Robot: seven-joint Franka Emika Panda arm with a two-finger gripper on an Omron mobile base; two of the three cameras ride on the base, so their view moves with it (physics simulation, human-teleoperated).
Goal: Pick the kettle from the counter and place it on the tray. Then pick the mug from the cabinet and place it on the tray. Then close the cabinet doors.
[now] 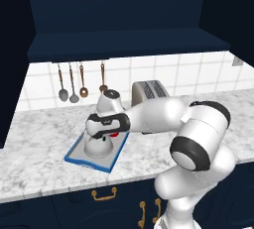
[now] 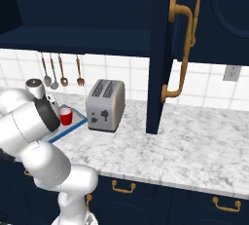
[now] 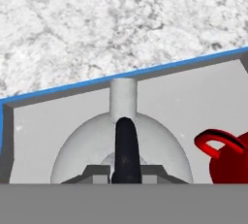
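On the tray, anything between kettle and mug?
Nothing. In the hand view, bare grey tray floor separates the kettle and the mug; they stand apart.

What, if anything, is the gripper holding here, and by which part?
It cannot be told. The gripper straddles the kettle's arched black handle at its top, with the kettle standing on the tray, but a firm clamp is not visible.

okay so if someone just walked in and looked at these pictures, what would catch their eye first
Probably the big white robot arm, stretched over the marbled counter with its gripper low over the blue-rimmed tray. On that tray sit the silver kettle and, beside it, the bright red mug. Off to the side, a navy cabinet door with a brass handle hangs open near the toaster.
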